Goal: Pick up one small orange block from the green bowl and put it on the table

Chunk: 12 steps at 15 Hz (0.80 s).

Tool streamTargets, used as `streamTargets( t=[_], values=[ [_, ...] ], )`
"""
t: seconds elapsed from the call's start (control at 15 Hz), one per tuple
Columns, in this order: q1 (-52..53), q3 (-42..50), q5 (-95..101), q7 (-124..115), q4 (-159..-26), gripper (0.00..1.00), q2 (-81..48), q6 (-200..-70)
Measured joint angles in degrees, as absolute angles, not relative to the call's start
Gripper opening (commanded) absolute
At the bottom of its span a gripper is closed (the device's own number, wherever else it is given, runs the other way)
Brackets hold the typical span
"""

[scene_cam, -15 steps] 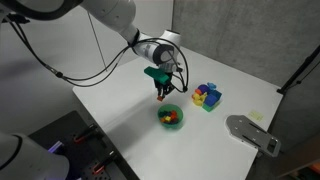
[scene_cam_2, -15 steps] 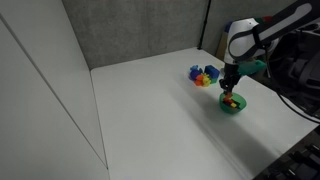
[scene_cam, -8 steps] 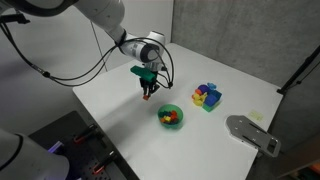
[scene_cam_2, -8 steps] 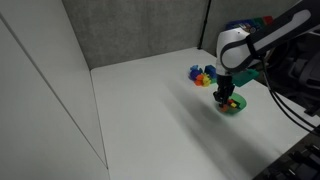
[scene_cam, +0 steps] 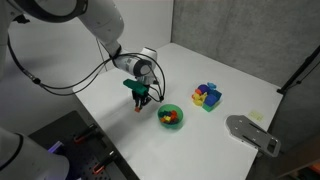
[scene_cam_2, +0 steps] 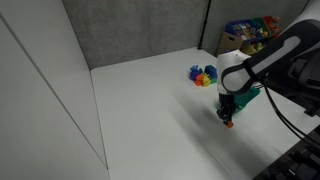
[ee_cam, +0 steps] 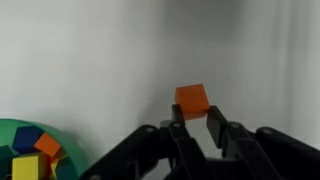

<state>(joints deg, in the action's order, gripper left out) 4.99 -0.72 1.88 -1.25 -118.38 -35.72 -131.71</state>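
My gripper [ee_cam: 195, 122] is shut on a small orange block [ee_cam: 192, 100], held at the fingertips just above the white table [ee_cam: 90, 60]. In both exterior views the gripper [scene_cam: 140, 103] [scene_cam_2: 228, 121] hangs low over the table [scene_cam: 215, 60], beside the green bowl [scene_cam: 170, 116]. The bowl also shows at the lower left of the wrist view [ee_cam: 28, 125] with several coloured blocks in it. In an exterior view the arm largely hides the bowl.
A cluster of blue, yellow and purple blocks stands beyond the bowl. A grey metal plate [scene_cam: 252, 132] lies at the table's edge. Bare white tabletop [scene_cam_2: 150, 100] stretches away from the bowl.
My gripper has moved away from above the bowl, sideways and downward, carrying the orange block to a spot low over the table.
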Motion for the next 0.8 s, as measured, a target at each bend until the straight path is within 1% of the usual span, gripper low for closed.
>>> streamTargets(
  t=[0.33,0.4,0.47,0.53,0.67,0.8],
  values=[
    [5.17,0.73,2.92,-2.31,-119.30,0.10,-39.26,-133.42],
    [5.18,1.01,2.95,-2.39,-119.30,0.12,-39.77,-133.54],
    [5.19,1.26,2.96,-2.44,-119.30,0.27,-40.18,-133.56],
    [5.20,1.47,2.96,-2.50,-119.30,0.50,-40.49,-133.56],
    [5.20,1.79,2.96,-2.61,-119.30,0.62,-40.84,-133.56],
    [5.20,1.96,2.97,-2.63,-119.30,0.80,-40.94,-133.53]
  ],
)
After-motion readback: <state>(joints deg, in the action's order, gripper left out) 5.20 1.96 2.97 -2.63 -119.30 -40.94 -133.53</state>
